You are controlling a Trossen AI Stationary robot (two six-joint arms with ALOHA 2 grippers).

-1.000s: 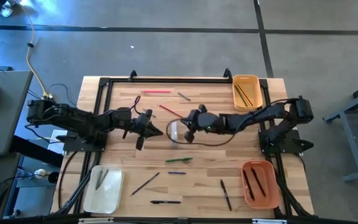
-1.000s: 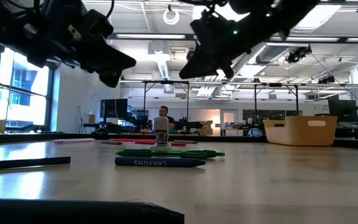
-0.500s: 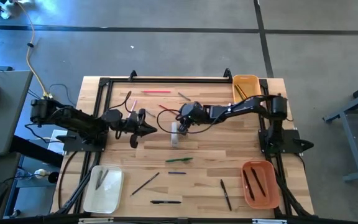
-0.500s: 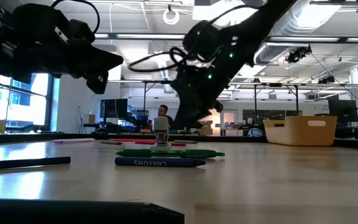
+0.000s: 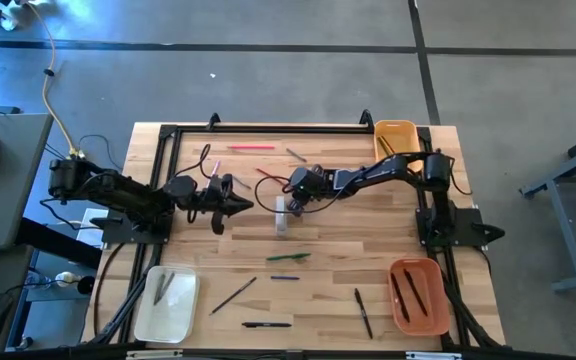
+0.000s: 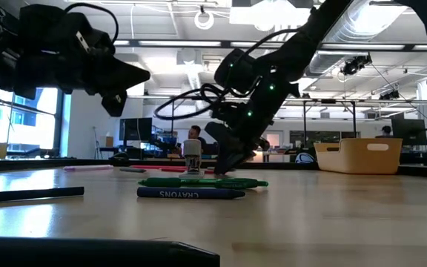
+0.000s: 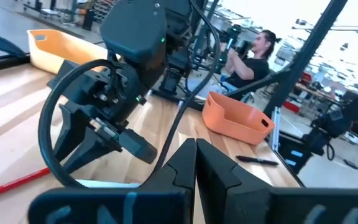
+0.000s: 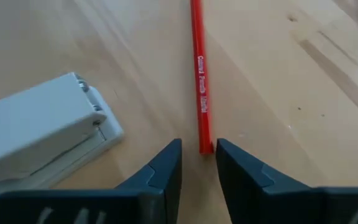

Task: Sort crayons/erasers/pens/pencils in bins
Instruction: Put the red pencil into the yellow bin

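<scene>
Looking down from above, the right gripper (image 5: 288, 199) reaches mid-table beside a red pencil (image 5: 269, 178); the left gripper (image 5: 230, 205) waits nearby, jaws together. Its wrist view shows the pencil (image 8: 199, 81) running straight ahead, its near end between slightly parted jaws, not yet clamped.

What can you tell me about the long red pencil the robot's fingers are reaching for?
The thin red pencil is a long straight stick, seemingly painted wood, with tiny pale lettering along its side. It lies flat on the light wooden table, beside a white stapler-like block but apart from it. Its near end sits just in front of the right gripper, in the gap between the slightly parted dark fingers, which look not yet closed on it.
</scene>
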